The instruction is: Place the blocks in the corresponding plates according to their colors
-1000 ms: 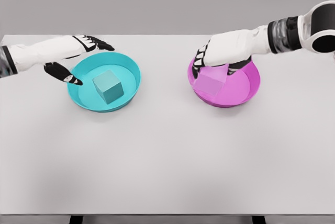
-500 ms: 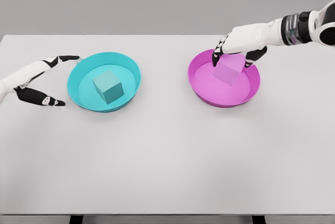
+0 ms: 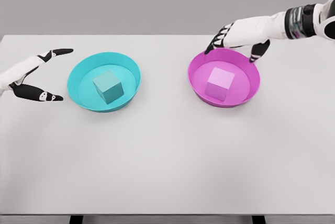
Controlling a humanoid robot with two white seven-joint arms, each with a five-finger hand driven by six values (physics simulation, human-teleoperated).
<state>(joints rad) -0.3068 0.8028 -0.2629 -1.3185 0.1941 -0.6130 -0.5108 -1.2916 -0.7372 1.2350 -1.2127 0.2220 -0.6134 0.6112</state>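
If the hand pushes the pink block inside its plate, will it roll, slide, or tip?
The pink block is a cube resting flat, so it would probably slide, not roll. Its sharp edges suggest a stiff body. The magenta plate has a raised rim, which would likely stop it; a hard push there might tip it.

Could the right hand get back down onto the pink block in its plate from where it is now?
Probably yes. The right hand is open above the pink plate's far rim, and the pink block sits uncovered in the plate with nothing between them.
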